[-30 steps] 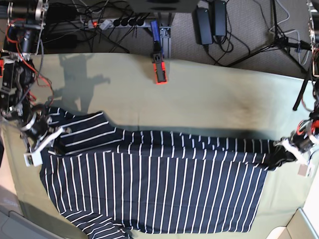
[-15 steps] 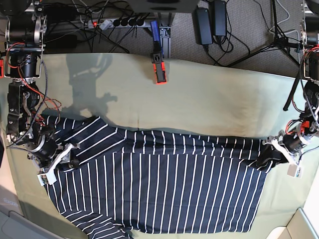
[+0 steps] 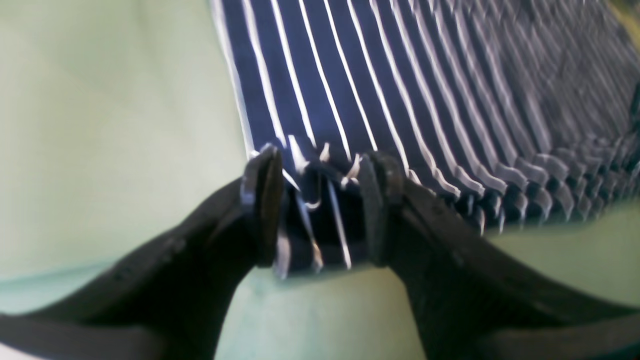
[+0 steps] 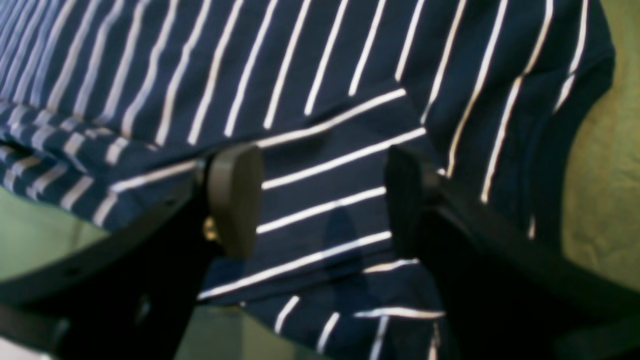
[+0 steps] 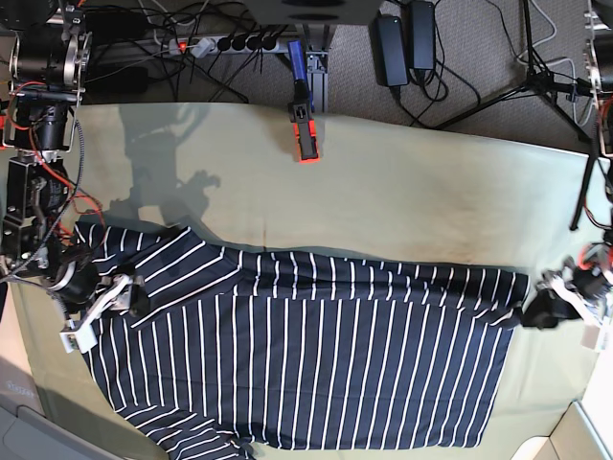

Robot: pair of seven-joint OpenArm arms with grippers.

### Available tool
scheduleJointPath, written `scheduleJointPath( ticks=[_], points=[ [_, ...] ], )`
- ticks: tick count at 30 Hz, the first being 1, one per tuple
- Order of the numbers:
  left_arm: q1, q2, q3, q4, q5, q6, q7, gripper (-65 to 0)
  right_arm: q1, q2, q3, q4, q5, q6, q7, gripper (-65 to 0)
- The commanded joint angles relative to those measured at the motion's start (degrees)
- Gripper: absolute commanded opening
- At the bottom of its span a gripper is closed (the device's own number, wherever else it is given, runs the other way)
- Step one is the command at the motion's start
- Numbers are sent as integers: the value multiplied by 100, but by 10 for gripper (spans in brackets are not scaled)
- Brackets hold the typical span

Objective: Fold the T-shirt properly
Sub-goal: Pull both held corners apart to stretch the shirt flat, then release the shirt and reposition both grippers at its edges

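T-shirt (image 5: 306,355): 1, flat on tablecloth (image 5: 402,192); 2 pincers agape

1. Near sleeve of shirt (image 5: 287,364) cut off by base view's near edge.
2. Far stripes in left wrist view smeared by blur.
3. Shirt corner partly hidden between left gripper (image 3: 320,210) fingers.
4. Right gripper (image 4: 320,200) arms cut off by near edge.
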Motion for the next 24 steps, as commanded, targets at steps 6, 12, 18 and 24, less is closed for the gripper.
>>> scheduleJointPath(
  ticks=[6, 12, 18, 24],
  points=[
    [-111, -295, -136, 83, -101, 37, 127, -357, 131, 107, 505, 109, 72, 162, 39, -264],
    [227, -295, -138, 83, -315, 92, 284, -318, -343, 101, 1532, 109, 280, 162, -216, -264],
    [400, -291, -138, 83, -365, 90, 282, -290, -1029, 105, 2964, 109, 918, 168, -710, -264],
    [584, -289, -140, 94, -691, 22, 411, -291, -1475, 4, 3652, 107, 1340, 214, -815, -264]
  ],
)
